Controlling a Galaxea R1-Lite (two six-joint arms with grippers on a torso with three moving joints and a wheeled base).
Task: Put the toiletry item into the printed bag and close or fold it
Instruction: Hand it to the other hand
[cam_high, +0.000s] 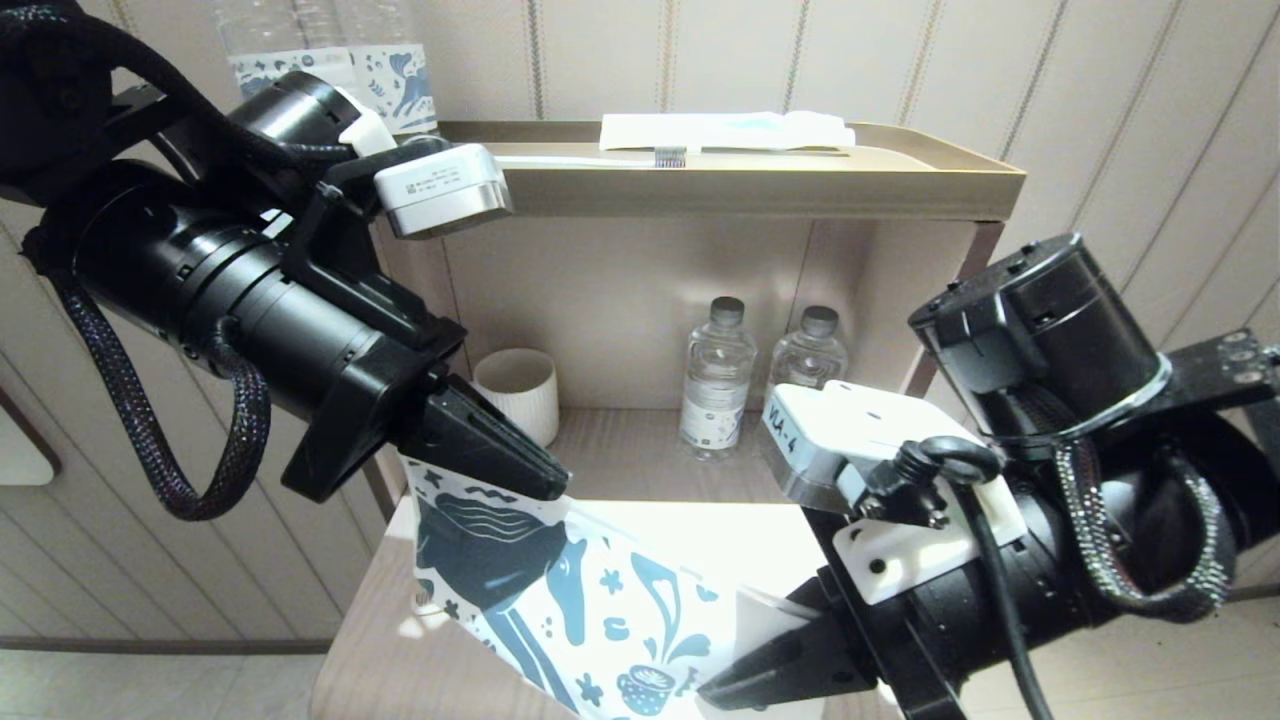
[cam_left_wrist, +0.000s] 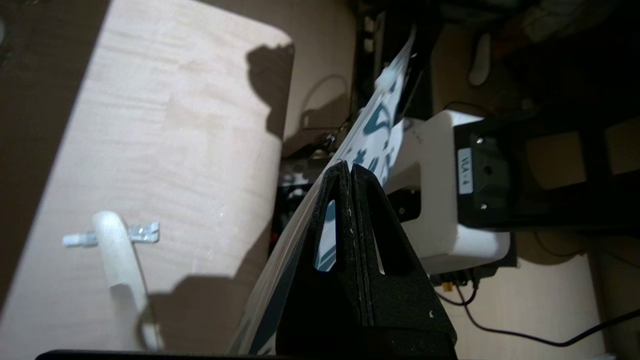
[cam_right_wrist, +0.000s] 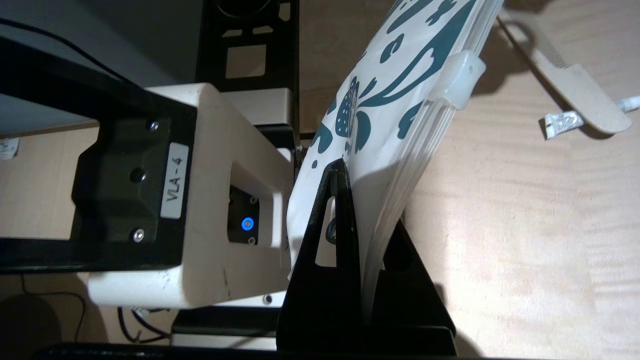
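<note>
You've got both claws clamped on the printed bag (cam_high: 560, 590) — the left claw (cam_high: 545, 480) pinches its upper corner, the right claw (cam_high: 735, 685) grips the lower end near the zip slider (cam_right_wrist: 462, 80), so the pouch hangs stretched between them above the wooden surface (cam_left_wrist: 165, 140). Your comb (cam_left_wrist: 120, 260) lies out on that surface, outside the bag, crossing a small wrapped packet (cam_left_wrist: 142, 232) — well apart from both claws.
</note>
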